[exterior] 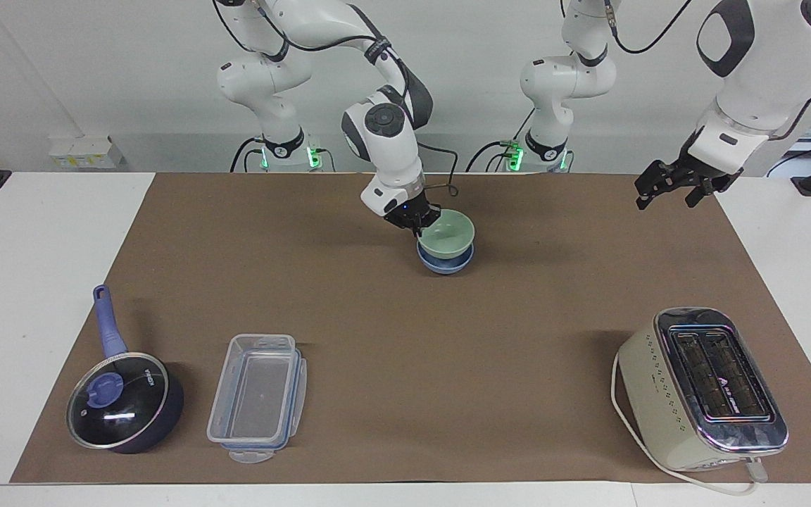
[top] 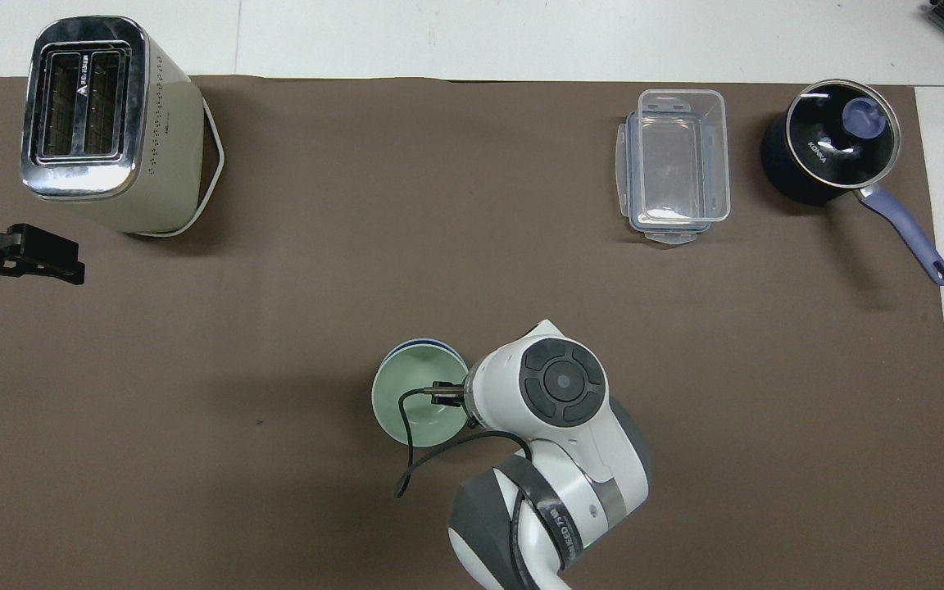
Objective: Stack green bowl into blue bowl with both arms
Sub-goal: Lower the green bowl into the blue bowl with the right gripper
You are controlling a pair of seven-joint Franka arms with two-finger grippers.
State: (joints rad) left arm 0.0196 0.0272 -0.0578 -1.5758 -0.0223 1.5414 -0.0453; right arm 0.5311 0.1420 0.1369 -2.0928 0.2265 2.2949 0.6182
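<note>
My right gripper [exterior: 419,224] pinches the rim of the green bowl [exterior: 449,234], its fingertips closed on the edge that faces the right arm's end of the table, and the bowl's hollow spreads away from my fingers toward the left arm's end. The green bowl sits directly over the blue bowl [exterior: 445,264], which stands on the brown mat [exterior: 405,338] near the robots, about midway between the 2 arms. From the facing view the green bowl looks nested in the blue 1, though I cannot tell whether it is fully seated. Both are round, so neither has a long axis. The green bowl is pale, matte and plain, upright and level, the same size as the blue bowl, whose rim peeks out in the overhead view [top: 423,345]. My right arm is far the nearer. My left gripper [exterior: 673,184] waits, fingers spread and empty, over the mat's corner at its own end. Letting go looks like the next step.
</note>
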